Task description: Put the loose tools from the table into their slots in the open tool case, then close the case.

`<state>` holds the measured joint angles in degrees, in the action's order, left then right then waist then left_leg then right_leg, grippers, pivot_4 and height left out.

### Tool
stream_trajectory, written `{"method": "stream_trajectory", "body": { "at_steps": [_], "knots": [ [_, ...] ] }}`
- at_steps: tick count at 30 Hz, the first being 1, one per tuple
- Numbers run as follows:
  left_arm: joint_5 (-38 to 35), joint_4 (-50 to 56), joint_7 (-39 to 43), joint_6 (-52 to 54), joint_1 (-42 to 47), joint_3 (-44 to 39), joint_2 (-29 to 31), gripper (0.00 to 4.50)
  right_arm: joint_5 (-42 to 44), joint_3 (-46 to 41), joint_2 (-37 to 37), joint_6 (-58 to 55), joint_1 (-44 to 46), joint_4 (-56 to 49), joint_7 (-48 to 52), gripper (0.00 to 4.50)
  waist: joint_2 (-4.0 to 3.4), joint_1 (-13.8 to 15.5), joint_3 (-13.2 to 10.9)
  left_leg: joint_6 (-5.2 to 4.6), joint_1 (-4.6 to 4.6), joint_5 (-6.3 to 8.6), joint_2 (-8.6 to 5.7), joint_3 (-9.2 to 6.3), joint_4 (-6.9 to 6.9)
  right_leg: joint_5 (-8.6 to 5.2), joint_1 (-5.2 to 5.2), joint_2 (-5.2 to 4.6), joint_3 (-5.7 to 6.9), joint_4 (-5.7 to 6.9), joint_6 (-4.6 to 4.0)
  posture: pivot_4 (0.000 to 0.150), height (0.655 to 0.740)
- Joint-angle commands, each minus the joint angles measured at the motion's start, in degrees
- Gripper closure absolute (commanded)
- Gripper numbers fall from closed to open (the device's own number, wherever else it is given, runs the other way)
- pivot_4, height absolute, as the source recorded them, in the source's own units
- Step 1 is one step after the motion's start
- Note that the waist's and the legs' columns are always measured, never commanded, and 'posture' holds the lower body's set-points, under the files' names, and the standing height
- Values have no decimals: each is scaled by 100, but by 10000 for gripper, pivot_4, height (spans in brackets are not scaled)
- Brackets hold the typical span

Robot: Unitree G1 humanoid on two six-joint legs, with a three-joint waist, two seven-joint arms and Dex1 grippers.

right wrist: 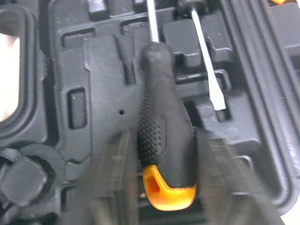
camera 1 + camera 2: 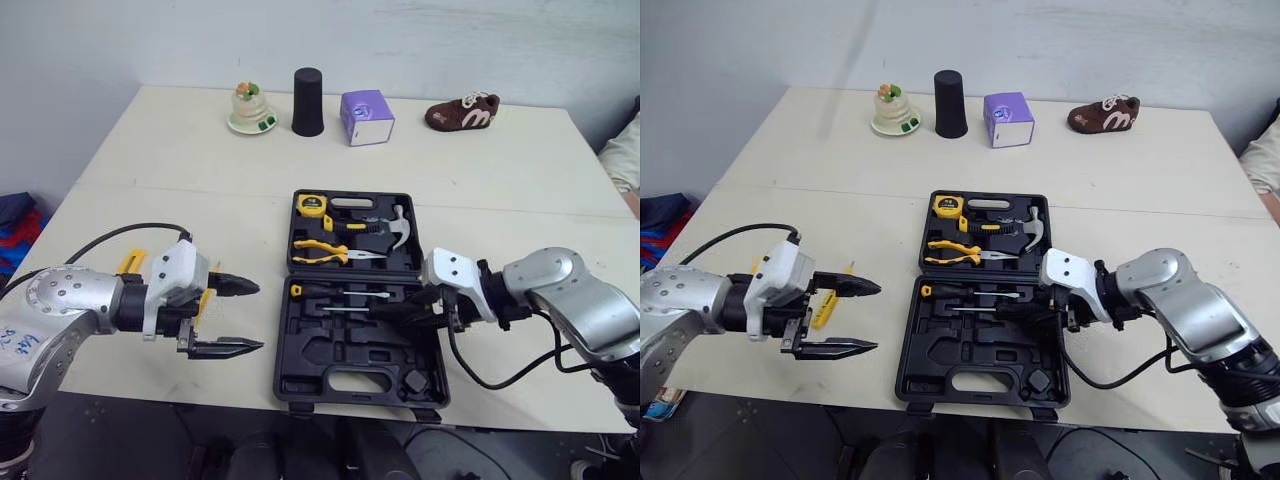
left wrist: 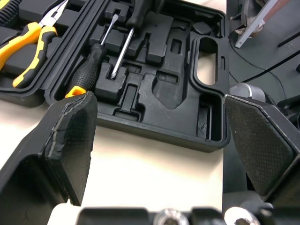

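No readable text, label on purple box (image 2: 367, 118) too small

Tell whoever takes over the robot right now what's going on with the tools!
Left gripper: open, holding nothing, over the table left of the tool case.
Right gripper: partly open around a screwdriver, low over the case's near half.
Already in the case: tape measure, pliers, hammer, second screwdriver.
Left: seat the screwdriver at the right gripper, then check the yellow thing by the left gripper; it is partly hidden and may be a loose tool. Then close the case.
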<state>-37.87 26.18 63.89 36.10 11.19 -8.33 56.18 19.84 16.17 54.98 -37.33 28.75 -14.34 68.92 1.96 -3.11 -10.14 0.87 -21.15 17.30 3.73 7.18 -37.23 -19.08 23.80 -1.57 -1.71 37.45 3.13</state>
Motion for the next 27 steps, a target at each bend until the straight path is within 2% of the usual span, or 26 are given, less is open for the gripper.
{"method": "stream_trajectory", "body": {
  "at_steps": [1,2,6,9,15,16,21,27],
  "knots": [
    [15,125,-52,-104,104,24,-68,0,293,-498,-100,-75,76,-177,-50,6523,0,-3,0,0,0,0,0,0,-2,0,0,0,0,1,0,1500,7383],
    [8,112,-60,-105,141,45,-87,0,355,-588,-168,-50,92,-124,-57,1683,0,-1,0,0,1,0,0,0,-3,0,0,0,0,3,0,1500,7383],
    [70,-7,-23,-162,307,167,-155,0,540,-861,-656,517,74,387,41,503,1,-2,-1,-3,1,1,0,-2,-10,1,-2,2,0,7,1,1500,7383],
    [108,-62,5,-223,364,246,-184,0,547,-979,-1045,860,30,829,39,9788,0,-4,-1,-2,4,0,-1,0,-11,1,-4,3,-2,9,1,1500,7383],
    [205,-264,37,-310,576,410,-296,0,365,-827,-1487,1379,-219,1409,172,40663,-1,4,-2,3,1,-2,-2,0,-12,1,-2,4,-2,10,1,1500,7383],
    [225,-296,47,-328,614,436,-314,0,305,-775,-1519,1418,-224,1472,172,44683,-1,3,-2,3,1,-3,-2,1,-12,1,-2,4,-3,11,1,1500,7383],
    [271,-325,48,-372,695,494,-376,0,19,-567,-1513,1468,-229,1655,200,44683,-2,-11,-2,3,4,-3,-1,5,-20,2,-2,4,-6,19,4,1500,7383],
    [354,-396,57,-454,576,573,-451,0,-994,214,-1244,1399,-458,1948,-23,44683,19,-11,10,1,35,-1,0,4,-20,2,-26,4,-6,24,3,1500,7383]
  ]
}}
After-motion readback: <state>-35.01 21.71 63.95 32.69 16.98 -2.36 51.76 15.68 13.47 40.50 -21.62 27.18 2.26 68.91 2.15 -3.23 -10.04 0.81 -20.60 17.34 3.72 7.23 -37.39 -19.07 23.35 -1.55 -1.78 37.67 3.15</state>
